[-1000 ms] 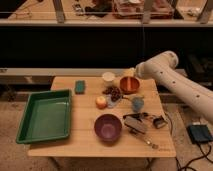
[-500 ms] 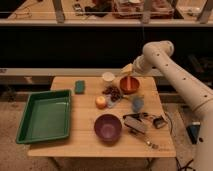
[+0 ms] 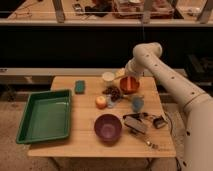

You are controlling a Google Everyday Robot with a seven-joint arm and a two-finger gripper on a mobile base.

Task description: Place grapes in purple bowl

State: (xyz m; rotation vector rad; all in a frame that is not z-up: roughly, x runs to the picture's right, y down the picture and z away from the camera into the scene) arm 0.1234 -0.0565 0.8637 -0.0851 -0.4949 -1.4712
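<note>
The grapes [image 3: 114, 92] are a small dark bumpy cluster on the wooden table [image 3: 85, 140], just right of the orange fruit [image 3: 101, 102] and left of the orange-red bowl [image 3: 129, 84]. The purple bowl [image 3: 108, 127] stands empty near the table's front, below the grapes. My white arm reaches in from the right. My gripper [image 3: 128, 79] hangs over the orange-red bowl, up and to the right of the grapes and apart from them.
A green tray [image 3: 25, 127] lies at the left. A green sponge [image 3: 79, 86] and a white cup [image 3: 107, 76] sit at the back. A blue cup [image 3: 137, 104] and dark tools [image 3: 136, 123] lie right of the purple bowl.
My arm has shifted slightly left and lowered a little, keeping the gripper near the orange-red bowl beside the grapes. The objects have not moved.
</note>
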